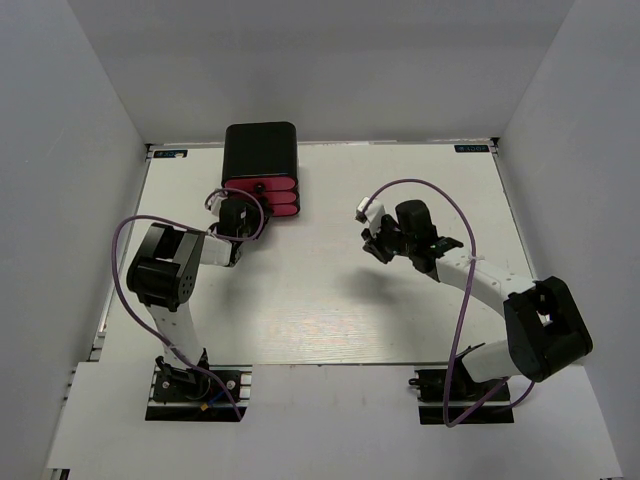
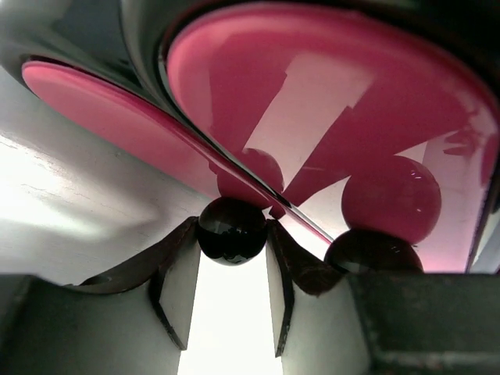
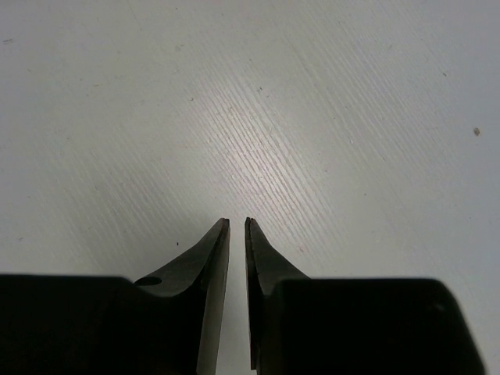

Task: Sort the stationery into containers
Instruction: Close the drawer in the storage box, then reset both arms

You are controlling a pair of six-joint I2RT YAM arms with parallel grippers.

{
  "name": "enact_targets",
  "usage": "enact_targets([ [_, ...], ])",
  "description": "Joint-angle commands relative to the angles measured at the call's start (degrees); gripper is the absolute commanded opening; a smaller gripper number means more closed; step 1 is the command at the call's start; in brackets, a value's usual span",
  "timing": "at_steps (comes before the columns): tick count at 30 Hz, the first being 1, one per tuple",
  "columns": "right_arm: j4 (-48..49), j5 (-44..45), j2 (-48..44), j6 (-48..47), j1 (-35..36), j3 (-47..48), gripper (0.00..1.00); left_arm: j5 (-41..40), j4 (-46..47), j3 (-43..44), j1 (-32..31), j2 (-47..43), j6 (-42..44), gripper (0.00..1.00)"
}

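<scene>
The black drawer box (image 1: pixel 260 150) stood at the far edge of the table (image 1: pixel 330 310), left of the middle. My left gripper (image 2: pixel 232 229) was opening around one black knob (image 2: pixel 231 234) of a pink drawer front (image 2: pixel 328 94); which drawer, I could not tell. My right gripper (image 3: pixel 237 226) hung over bare table, well apart from the box, its jaws almost together and holding nothing.

left gripper (image 2: pixel 231 232): extended forward, opening around knob (image 2: pixel 230 221) | right gripper (image 3: pixel 237 225): angled inward, jaws nearly closed, empty
</scene>
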Motion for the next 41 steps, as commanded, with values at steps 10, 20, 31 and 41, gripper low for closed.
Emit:
enact_targets([
  [10, -1.5, -3.3, -0.2, -2.2, -0.9, -0.9, 0.26, 3.8, 7.4, -2.8, 0.4, -3.9, 1.1, 0.63],
  [20, -2.3, -4.8, -0.1, -2.9, -1.1, -0.7, 0.52, 10.5, 3.8, -20.7, -0.2, -20.2, 8.3, 0.81],
  [31, 0.5, -1.1, -1.2, 7.3, -1.5, 1.4, 0.9, 1.2, -33.9, -25.7, -0.8, -58.0, 20.2, 1.0],
  [41, 1.6, 1.7, -2.5, 15.0, -1.5, 4.7, 0.9, -6.1, -54.1, -25.7, -0.8, -85.7, 22.5, 1.0],
])
